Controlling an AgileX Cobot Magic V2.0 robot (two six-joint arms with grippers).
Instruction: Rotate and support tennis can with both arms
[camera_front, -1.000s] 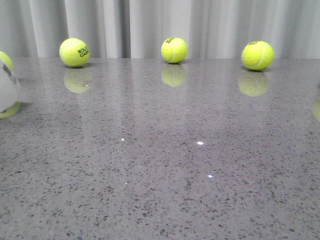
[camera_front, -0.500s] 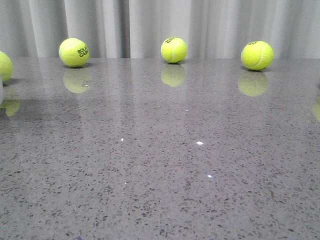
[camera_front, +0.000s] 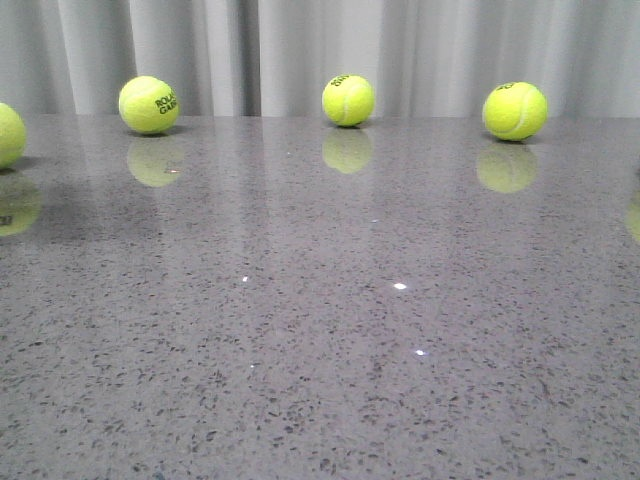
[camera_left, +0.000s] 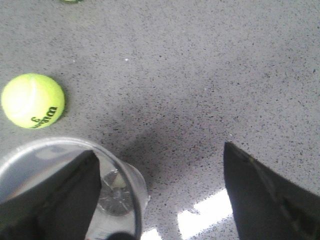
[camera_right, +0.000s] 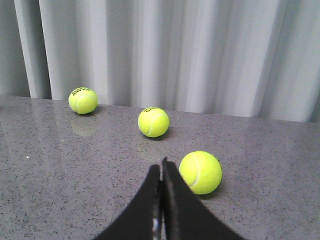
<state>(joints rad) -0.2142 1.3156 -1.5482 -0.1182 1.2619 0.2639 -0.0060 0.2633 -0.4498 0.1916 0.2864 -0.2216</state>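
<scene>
Left pincer (camera_left: 165, 200) gapes wide beside the can (camera_left: 70, 190) at lower left, ready to brace it; right pincer (camera_right: 161, 200) is closed, empty.

clear plastic tennis can (camera_left: 75, 150) cut off at the frame edge, partly hidden behind a black finger (camera_left: 55, 200); label unseen.

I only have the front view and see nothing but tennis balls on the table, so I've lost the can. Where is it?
Observer: The left wrist view shows the tennis can, its open silver rim towards the camera, near a tennis ball.
Operator: Is the left gripper clamped on it?
Observer: No. The left gripper is open, its fingers wide apart, and only one of them overlaps the can.
Operator: And the right one?
Observer: The right gripper is shut with nothing between its fingers.
</scene>
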